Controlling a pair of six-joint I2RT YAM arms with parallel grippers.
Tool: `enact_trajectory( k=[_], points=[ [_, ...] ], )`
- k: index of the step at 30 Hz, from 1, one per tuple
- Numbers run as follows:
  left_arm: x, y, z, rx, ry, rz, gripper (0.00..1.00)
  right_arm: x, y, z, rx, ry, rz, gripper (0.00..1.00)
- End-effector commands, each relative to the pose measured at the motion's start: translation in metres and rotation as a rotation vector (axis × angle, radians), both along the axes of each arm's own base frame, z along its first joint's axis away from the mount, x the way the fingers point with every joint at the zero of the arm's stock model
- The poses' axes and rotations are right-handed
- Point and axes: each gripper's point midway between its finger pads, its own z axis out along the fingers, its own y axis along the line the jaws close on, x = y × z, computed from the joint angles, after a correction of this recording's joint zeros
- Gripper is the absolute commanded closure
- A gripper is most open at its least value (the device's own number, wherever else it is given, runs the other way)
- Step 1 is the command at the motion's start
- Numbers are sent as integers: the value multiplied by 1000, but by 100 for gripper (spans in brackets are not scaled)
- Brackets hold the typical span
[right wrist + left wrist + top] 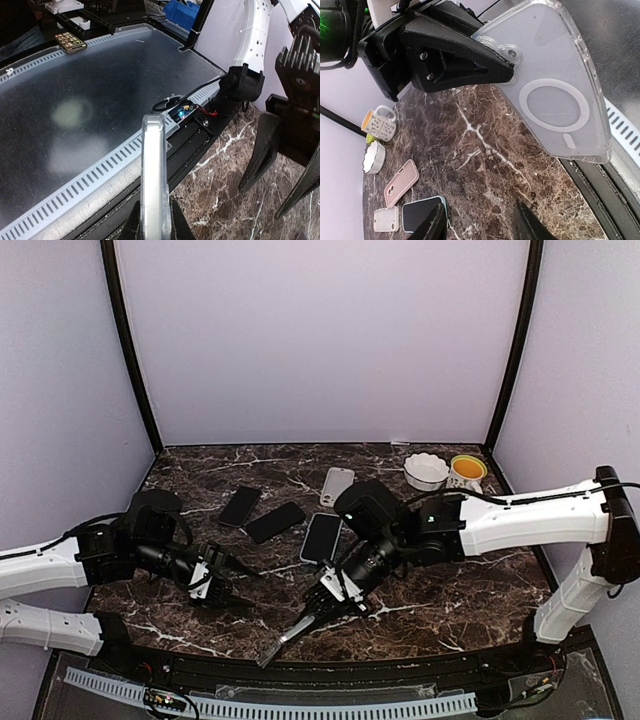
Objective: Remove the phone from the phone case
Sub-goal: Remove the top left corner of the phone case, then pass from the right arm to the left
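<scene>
- fingers point(134, 225) of the right gripper point(330, 603) are pinched tight on one long edge of the clear case point(555, 100); it's held up in the air, tilted, over the near edge of the marble table point(450, 580)
- left gripper point(228, 578) has its fingers point(436, 225) about half open with nothing between them; it sits near the case, not touching it
- the case looks to me to still have its phone inside, frosted and pale all over; the camera-cutout corner hides behind the right gripper though, so I wouldn't swear to it
- my guess is that nothing came out of it yet; the light-rimmed phone point(322, 537) lies flat just behind the right gripper; two other phones point(240, 505) lie further left
- handling: I'd expect the case to be light, bendy at the lip and slick; a pinch on a thin edge could let it twist or slip; if anything is inside, I'd peel one corner lip back or push through the camera hole, not yank
- a phone would be heavier, glassy and slippery; take it by the long sides
- writing: nothing readable, no brand; just a ring and a small bar on the case back; the mug point(380, 122) has a tiny pattern, too small to read
</scene>
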Motion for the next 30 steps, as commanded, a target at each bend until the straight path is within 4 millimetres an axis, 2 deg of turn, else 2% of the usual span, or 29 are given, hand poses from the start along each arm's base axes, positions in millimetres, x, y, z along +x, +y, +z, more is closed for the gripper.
enact_trajectory(
  k=[1,9,12,15,18,22,24,30],
  points=[
    [11,2,9,-16,-52,64,51,18,-4,24,107,-87,-88,100],
    [16,2,21,-66,-48,97,53,59,-13,21,123,-204,-304,100],
    [15,1,25,-86,-38,91,54,73,-14,32,174,-226,-370,100],
    [15,1,32,-118,-32,93,54,93,-13,52,268,-229,-489,100],
    [21,2,48,-191,-19,132,53,113,-15,69,339,-218,-593,100],
    [32,9,73,-305,-5,174,52,129,-20,80,391,-194,-682,100],
    [30,9,81,-337,7,160,52,139,-21,87,423,-190,-737,100],
    [29,-2,96,-397,96,109,52,148,-14,101,487,-154,-791,100]
  ],
)
